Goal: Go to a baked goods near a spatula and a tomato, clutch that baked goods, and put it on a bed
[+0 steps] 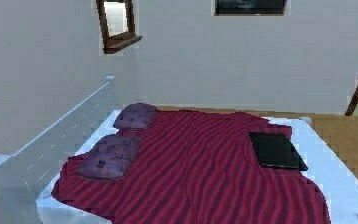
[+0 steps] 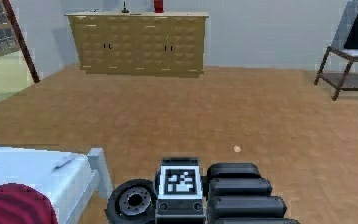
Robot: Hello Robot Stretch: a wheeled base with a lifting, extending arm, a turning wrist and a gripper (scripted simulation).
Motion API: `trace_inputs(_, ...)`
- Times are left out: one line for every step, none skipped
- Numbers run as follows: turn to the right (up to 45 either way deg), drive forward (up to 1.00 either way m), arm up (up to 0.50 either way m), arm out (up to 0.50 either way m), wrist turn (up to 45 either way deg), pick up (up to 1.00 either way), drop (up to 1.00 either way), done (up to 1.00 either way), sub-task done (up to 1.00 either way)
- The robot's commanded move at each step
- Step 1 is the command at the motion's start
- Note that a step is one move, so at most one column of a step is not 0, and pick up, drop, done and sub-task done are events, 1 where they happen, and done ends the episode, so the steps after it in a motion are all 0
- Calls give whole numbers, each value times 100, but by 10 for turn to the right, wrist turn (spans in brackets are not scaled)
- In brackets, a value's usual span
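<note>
"What lay ahead?"

"The bed (image 1: 339, 185), under a red striped blanket (image 1: 197, 165), with two purple pillows (image 1: 112, 157) and what looked like a closed laptop (image 1: 277, 151) on it."

"And the baked goods?"

"I couldn't tell where it was. I'd judge it light, soft and crumbly, best taken gently across its middle."

"The gripper (image 2: 135, 200)?"

"Low, near the bed's corner. I couldn't tell the state of its fingers, nor whether it held anything."

Forward view looks down, near, on the red-blanketed white bed (image 1: 339, 180); arm side view shares its corner, facing a distant tan wooden cabinet (image 2: 139, 45).
</note>
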Motion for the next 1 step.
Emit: trace_inputs(-180,0,0,0,0,0,0,0,0)
